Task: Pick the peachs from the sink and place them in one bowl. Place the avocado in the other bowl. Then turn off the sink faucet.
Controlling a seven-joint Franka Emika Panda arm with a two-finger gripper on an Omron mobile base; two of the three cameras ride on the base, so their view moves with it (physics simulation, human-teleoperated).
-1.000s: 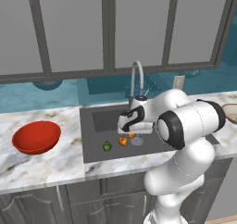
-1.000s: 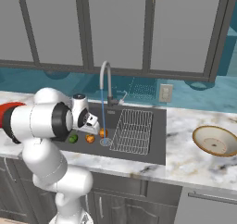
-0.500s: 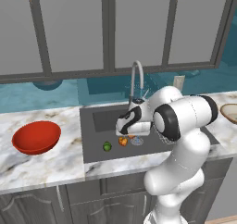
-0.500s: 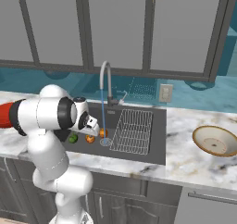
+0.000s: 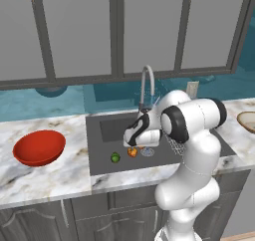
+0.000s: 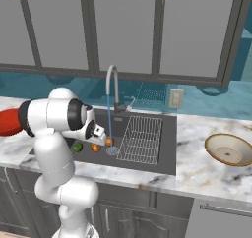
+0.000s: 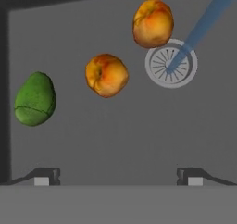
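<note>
Two peaches are seen on the floor of the sink (image 7: 139, 140) in the hand view: one peach (image 7: 107, 75) lies near the middle, and the other peach (image 7: 153, 23) rests right against the rim of the round drain (image 7: 171, 63). An avocado (image 7: 35, 98) lies apart from them, near the sink's side wall. A blue stream of water (image 7: 208, 19) is seen falling onto the drain — the faucet (image 6: 114, 90) is running. The end effector (image 7: 118, 176) is held above the sink floor with its fingertips (image 7: 46, 176) spread wide apart and nothing between them; no fruit is touched. From the left base view the end effector (image 5: 133, 138) is seen over the sink, just above the fruits. A red bowl (image 5: 39, 147) sits on the desk (image 5: 45, 178) well to the left of the sink — a tan bowl (image 6: 230, 149) stands on the desk on the other side, and a wire rack (image 6: 141, 138) fills the right part of the sink.
</note>
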